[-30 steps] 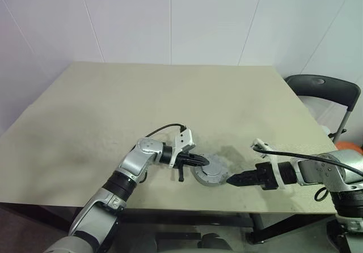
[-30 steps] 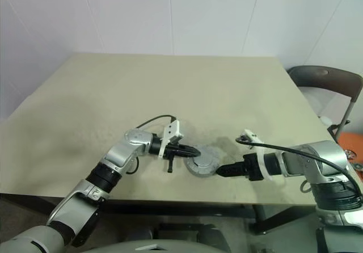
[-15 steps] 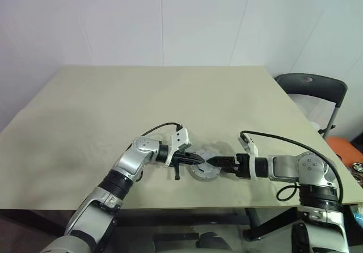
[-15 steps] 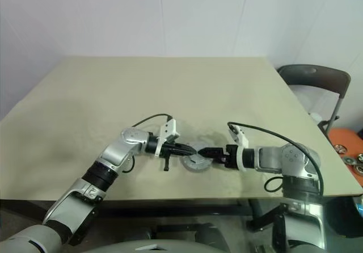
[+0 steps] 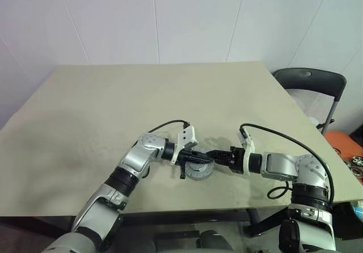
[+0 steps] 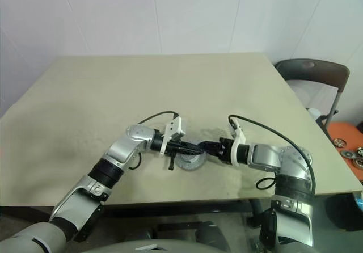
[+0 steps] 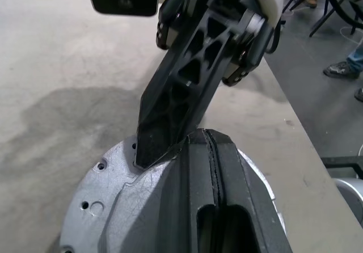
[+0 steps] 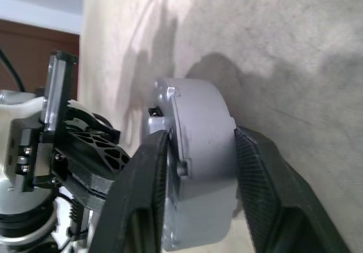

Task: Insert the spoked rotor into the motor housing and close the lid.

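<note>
Pincers meet at the lid [image 5: 198, 170] near the desk's [image 5: 113, 105] front edge; your right pincer [image 5: 214, 156] has swung in. Left wrist: left pincer [image 7: 212, 151] closed atop it. Right wrist: right fingers [image 8: 142, 190] straddle its rim, ready to seat it.

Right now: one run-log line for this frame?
stage: closing lid | left gripper: shut, on lid top | right gripper: straddling assembly's rim | table

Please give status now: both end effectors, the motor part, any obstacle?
Left end effector shut, resting on the grey assembly. Right end effector straddling its rim, fingers either side. No obstacle on the table.
</note>
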